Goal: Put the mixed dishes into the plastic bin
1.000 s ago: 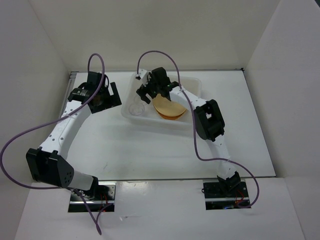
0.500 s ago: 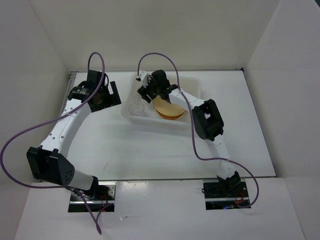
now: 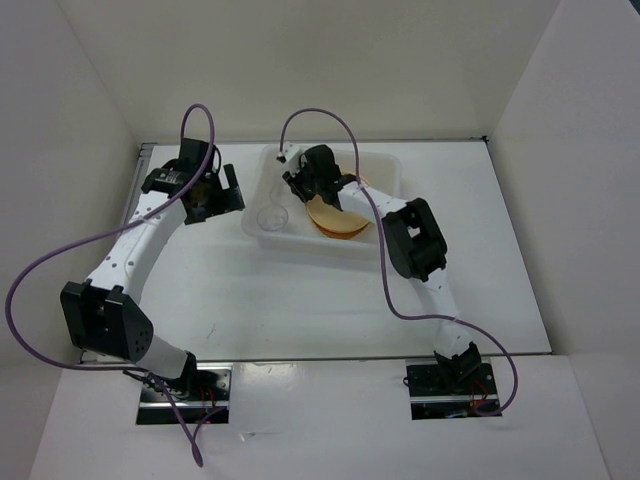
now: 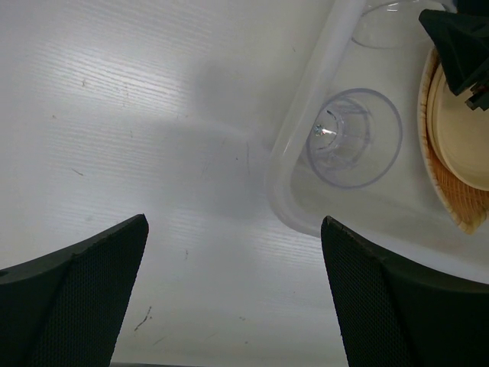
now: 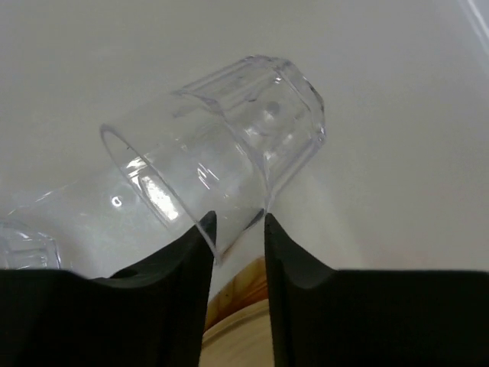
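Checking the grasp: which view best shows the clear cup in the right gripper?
Right wrist: the clear cup fills the frame, tilted, its rim between the right gripper's closing fingers. Top external shows it faintly beside that gripper. Left wrist shows a cropped clear shape at its top edge, possibly this cup.

Robot test cell, lab-type setting. Plain white panel walls (image 3: 300,60) box in a smooth white counter (image 3: 300,290) at centre frame. Two white-and-black jointed robot arms (image 3: 130,250) are bolted to bare metal base plates (image 3: 215,385) along the bottom edge. Loose purple cables (image 3: 316,111) loop off each arm.
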Motion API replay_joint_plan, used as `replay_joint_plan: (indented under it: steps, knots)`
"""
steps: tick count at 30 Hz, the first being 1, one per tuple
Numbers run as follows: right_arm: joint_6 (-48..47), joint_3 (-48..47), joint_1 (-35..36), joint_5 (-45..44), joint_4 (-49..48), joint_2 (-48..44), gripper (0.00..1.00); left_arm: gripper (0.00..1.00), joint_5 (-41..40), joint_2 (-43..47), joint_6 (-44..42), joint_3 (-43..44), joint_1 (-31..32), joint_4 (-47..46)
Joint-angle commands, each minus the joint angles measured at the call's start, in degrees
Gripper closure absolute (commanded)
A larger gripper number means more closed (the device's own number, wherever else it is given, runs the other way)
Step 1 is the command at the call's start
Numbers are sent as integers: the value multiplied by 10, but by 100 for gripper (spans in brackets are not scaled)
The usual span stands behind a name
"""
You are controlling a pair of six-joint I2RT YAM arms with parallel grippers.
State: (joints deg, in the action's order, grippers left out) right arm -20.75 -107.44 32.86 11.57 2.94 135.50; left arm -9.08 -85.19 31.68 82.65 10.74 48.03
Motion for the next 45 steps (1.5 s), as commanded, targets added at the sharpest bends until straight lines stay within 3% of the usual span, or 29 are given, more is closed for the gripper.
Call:
replay_joint_plan:
  steps: [1,7,13,21,32,45]
  knots:
    - [57,1,-4,-11,-63,2,68,0,6,-7,-6,24,-3,3]
    - [93,-24,-10,-16,-63,2,88,0,12,-7,-6,24,-3,3]
    - [115,-95,-28,3,24,2,100,0,12,-12,5,18,-3,3]
    - [54,-185,-28,9,152,-3,100,0,23,-7,15,6,-3,-14]
    - [-105,-217,-28,-16,290,-8,100,0,39,-2,21,-16,-3,-25]
    - [-181,-205,-12,-3,291,-9,96,0,55,-7,21,-16,-3,-30]
